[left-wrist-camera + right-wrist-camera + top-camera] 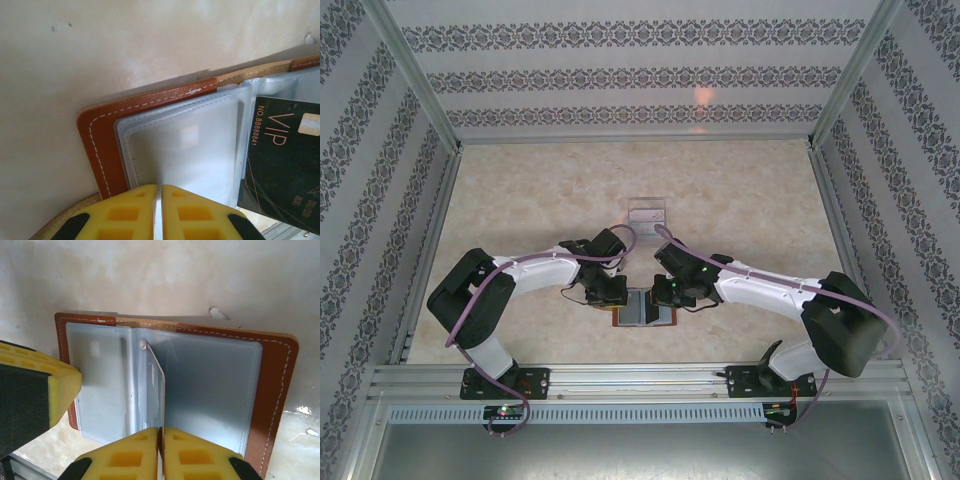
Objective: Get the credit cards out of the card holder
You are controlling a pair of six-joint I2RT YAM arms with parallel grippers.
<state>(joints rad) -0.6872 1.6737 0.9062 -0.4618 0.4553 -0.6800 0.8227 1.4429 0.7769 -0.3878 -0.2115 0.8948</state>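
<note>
The card holder lies open and flat on the surface, near the arms' bases, between the two hands. A clear plastic box sits well beyond it. The right hand is pressed together on a thin card standing upright at the fold. The left hand is all but closed at the edge of a clear pocket. The card in the right hand is a black VIP card.
</note>
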